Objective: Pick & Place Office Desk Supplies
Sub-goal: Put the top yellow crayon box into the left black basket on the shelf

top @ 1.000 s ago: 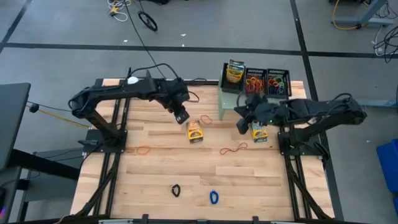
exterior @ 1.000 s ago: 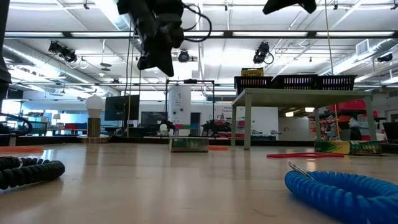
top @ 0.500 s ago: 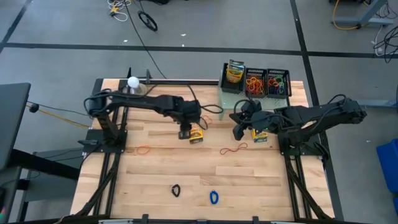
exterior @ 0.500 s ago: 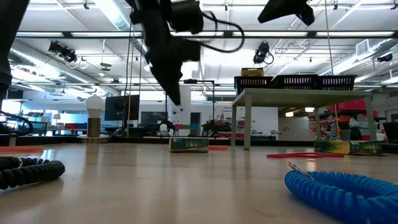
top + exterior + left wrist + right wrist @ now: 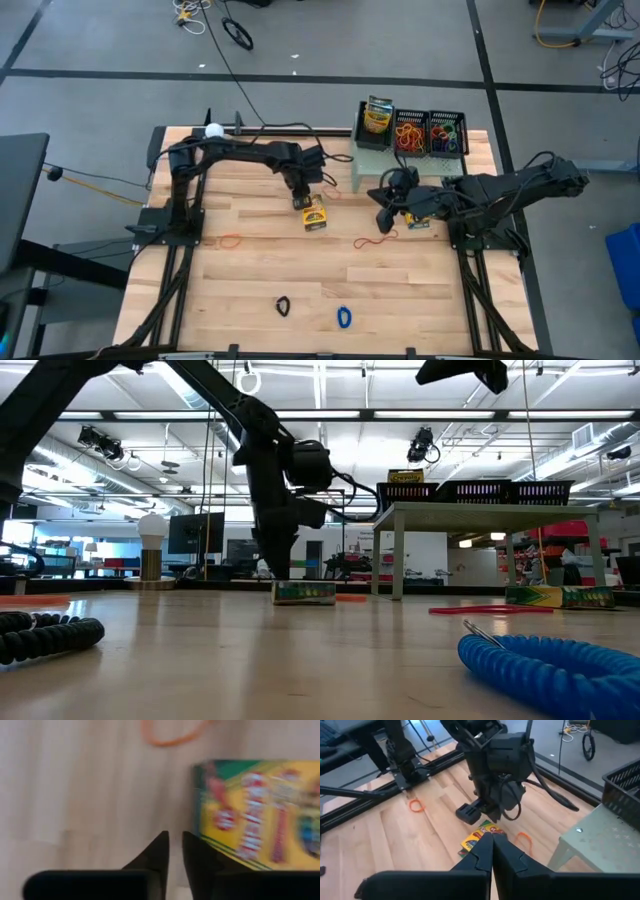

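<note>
Left pincer (image 5: 307, 197) sits low at the far end of a crayon box (image 5: 314, 213) mid-desk. Right pincer (image 5: 384, 222) hovers beside a second crayon box (image 5: 417, 218), near a red rubber band (image 5: 375, 241). Mesh trays (image 5: 428, 133) stand on the green shelf (image 5: 366, 160). Black band (image 5: 283, 305) and blue band (image 5: 344, 317) lie on the desk (image 5: 250, 270) near its front edge.

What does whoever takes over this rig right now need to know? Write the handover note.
Left gripper: fingers barely apart, empty, down beside the centre crayon box.
Right gripper: shut, empty, above the table near the red band; a second crayon box lies by its arm.
Done: one crayon box and many bands sit in the mesh trays on the shelf.
Left: both table boxes, plus the red, orange, black and blue bands.
</note>
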